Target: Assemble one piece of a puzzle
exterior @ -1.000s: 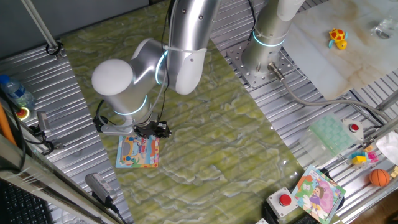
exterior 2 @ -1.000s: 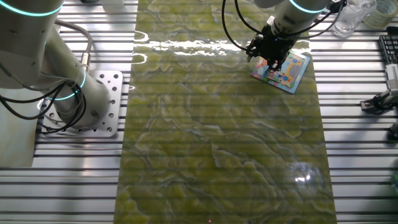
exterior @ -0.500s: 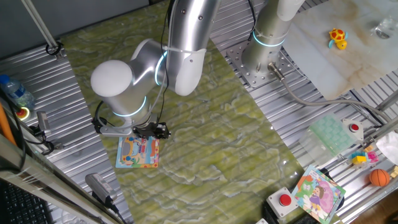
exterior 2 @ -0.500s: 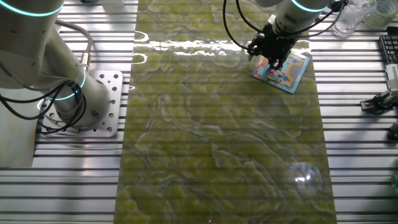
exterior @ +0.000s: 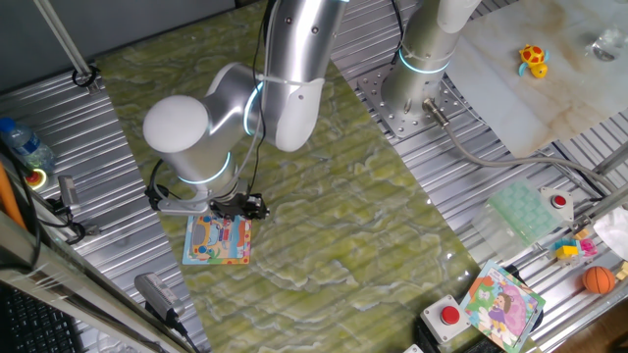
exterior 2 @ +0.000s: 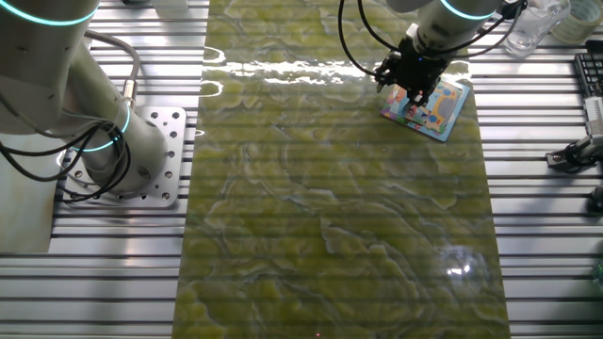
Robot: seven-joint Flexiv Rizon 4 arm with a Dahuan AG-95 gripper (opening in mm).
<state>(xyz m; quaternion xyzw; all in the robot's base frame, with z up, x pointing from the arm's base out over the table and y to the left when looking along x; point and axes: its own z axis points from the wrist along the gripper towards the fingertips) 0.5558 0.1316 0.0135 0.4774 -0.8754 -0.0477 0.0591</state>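
The puzzle [exterior: 217, 241] is a square board with a light-blue border and an orange, pink and yellow cartoon. It lies flat on the green mat at the front left, and shows in the other fixed view [exterior 2: 431, 108] at the top right. My gripper [exterior: 236, 207] hangs low over the board's far edge, its dark fingers pointing down. In the other fixed view the gripper [exterior 2: 412, 88] covers the board's left corner. The piece is hidden or too small to make out. The fingers are too dark and small to show whether they are open or shut.
A second arm's base [exterior: 420, 69] stands at the back right, seen also in the other fixed view [exterior 2: 104, 141]. A purple-and-green board [exterior: 502, 304], red buttons [exterior: 449, 316], an orange ball [exterior: 599, 279] and a yellow toy [exterior: 533, 59] lie off the mat at the right.
The gripper has shifted very slightly over the board's edge. The board has not moved.
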